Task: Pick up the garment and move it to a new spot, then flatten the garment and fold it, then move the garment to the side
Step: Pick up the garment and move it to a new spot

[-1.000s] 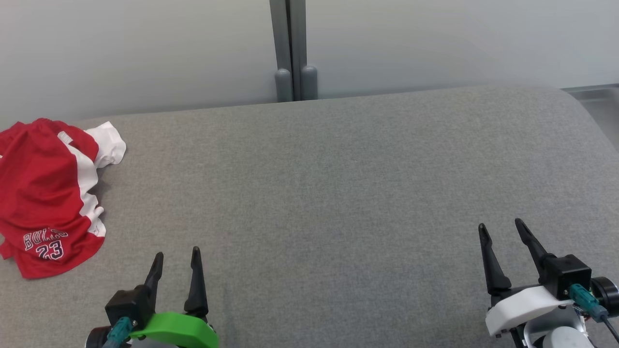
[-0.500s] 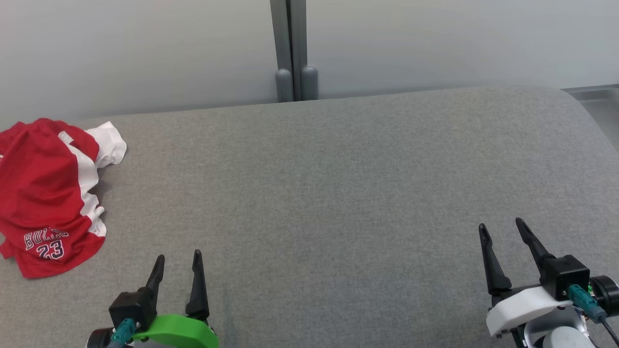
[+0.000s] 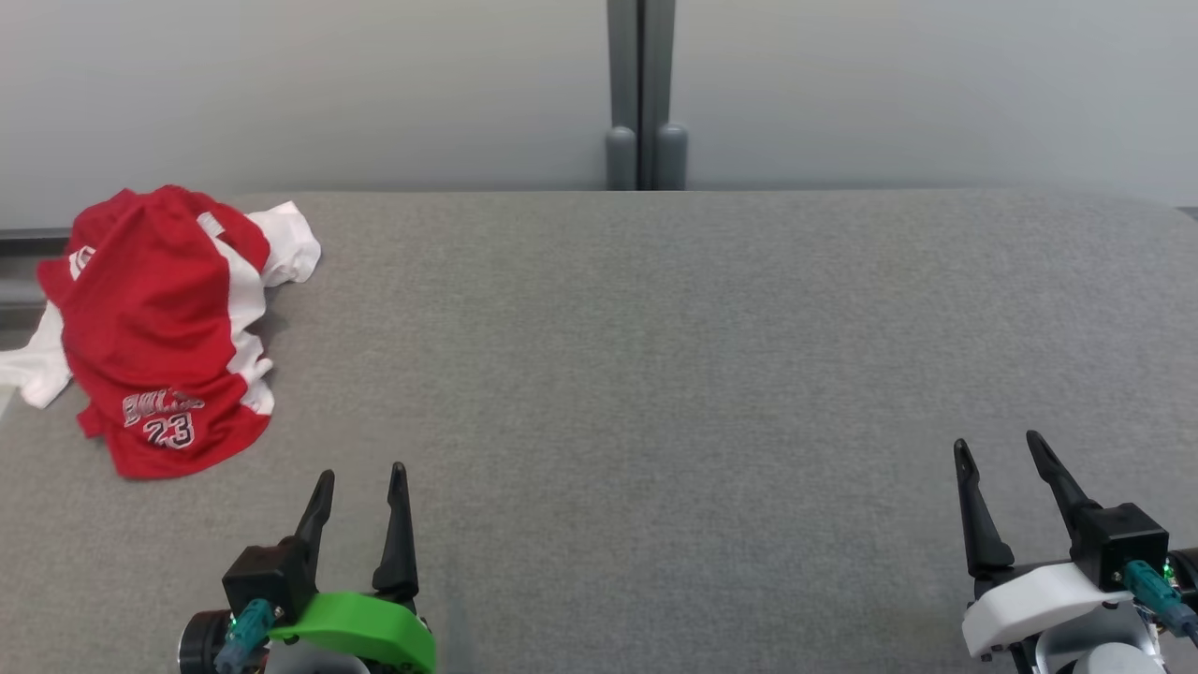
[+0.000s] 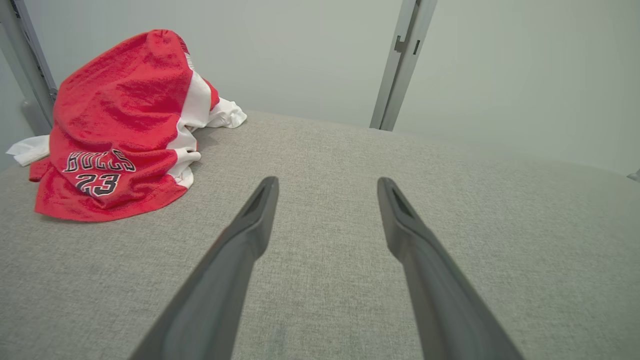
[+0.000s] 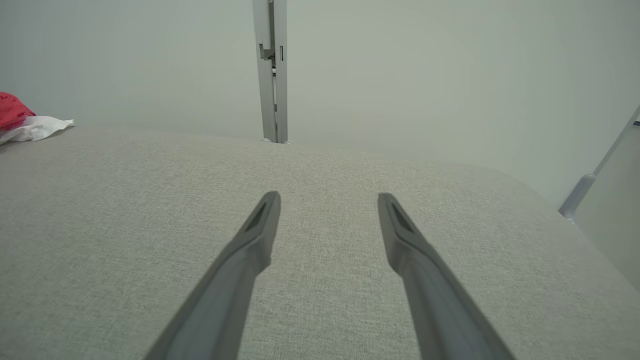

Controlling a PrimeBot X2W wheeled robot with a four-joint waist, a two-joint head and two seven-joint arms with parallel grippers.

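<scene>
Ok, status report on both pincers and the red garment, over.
Left pincer open, empty, over the grey surface. Right pincer open, empty. Red garment crumpled at far left, untouched. Nothing between it and the left pincer.

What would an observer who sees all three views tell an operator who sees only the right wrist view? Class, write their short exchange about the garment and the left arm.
Operator: There's a scrap of red and white at the left edge of my view. What is it?
Observer: A crumpled red and white garment printed BULLS 23, heaped at the far left of the grey surface.
Operator: Is the left gripper on it?
Observer: No. The left gripper is open and empty, short of the garment, with bare grey surface between them.
</scene>
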